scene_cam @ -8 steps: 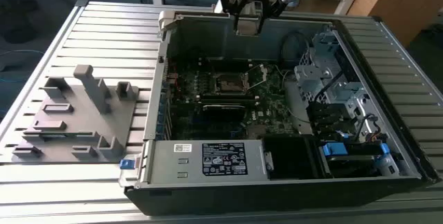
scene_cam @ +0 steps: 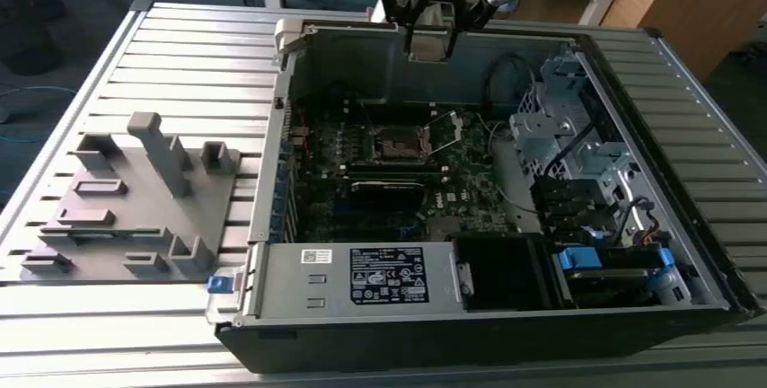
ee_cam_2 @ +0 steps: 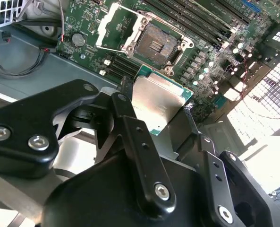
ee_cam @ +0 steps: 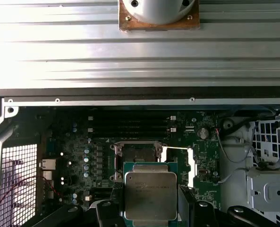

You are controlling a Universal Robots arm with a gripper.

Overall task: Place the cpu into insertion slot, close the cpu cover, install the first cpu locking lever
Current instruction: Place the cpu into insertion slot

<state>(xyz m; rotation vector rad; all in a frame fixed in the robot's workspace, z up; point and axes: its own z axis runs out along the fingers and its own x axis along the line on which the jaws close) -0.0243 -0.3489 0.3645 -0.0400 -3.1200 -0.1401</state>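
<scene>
My gripper (ee_cam_2: pixel 156 108) is shut on the cpu (ee_cam_2: pixel 159 100), a flat square chip with a dull silver top; in the first wrist view the cpu (ee_cam: pixel 150 195) sits between the black fingers (ee_cam: pixel 185 204). In the exterior view the gripper (scene_cam: pixel 429 39) hangs above the far wall of the open computer case. Below it the insertion slot (scene_cam: pixel 400 144) lies bare, and both wrist views show its dark square (ee_cam_2: pixel 154 45) (ee_cam: pixel 137 153). The cpu cover (ee_cam_2: pixel 117 24) (ee_cam: pixel 177 163) stands swung open beside it. A thin raised wire, probably a locking lever (scene_cam: pixel 452 130), stands at the socket's edge.
The motherboard (scene_cam: pixel 359 199) lies inside the case (scene_cam: pixel 480 334) on a slatted metal table (scene_cam: pixel 180 56). Memory slots (ee_cam: pixel 130 126) run beside the socket. A drive cage (scene_cam: pixel 563 132), cables (ee_cam_2: pixel 17 66) and a power supply (scene_cam: pixel 359 276) crowd the case. A grey fixture block (scene_cam: pixel 132 204) sits at the exterior view's left.
</scene>
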